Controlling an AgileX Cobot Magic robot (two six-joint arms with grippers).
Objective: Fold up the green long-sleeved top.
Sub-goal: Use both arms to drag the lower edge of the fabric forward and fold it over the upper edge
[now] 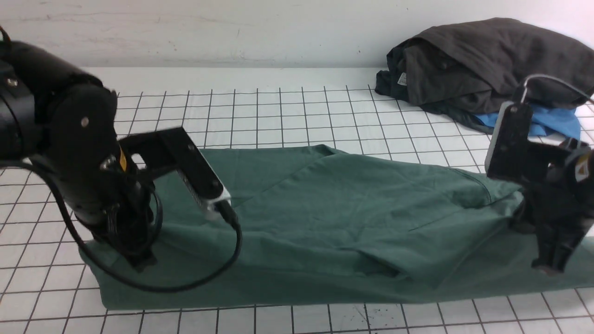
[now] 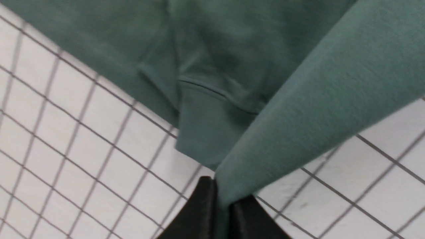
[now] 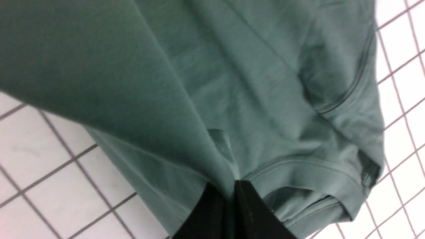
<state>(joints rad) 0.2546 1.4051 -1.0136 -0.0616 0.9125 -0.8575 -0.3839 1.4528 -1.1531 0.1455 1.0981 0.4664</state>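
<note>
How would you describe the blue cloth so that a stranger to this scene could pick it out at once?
Start at the white gridded table and go to its far right corner, where a heap of dark clothing lies against the wall. The blue cloth pokes out from under the near edge of that heap. It is the only bright blue thing; the green top lies nearer.
</note>
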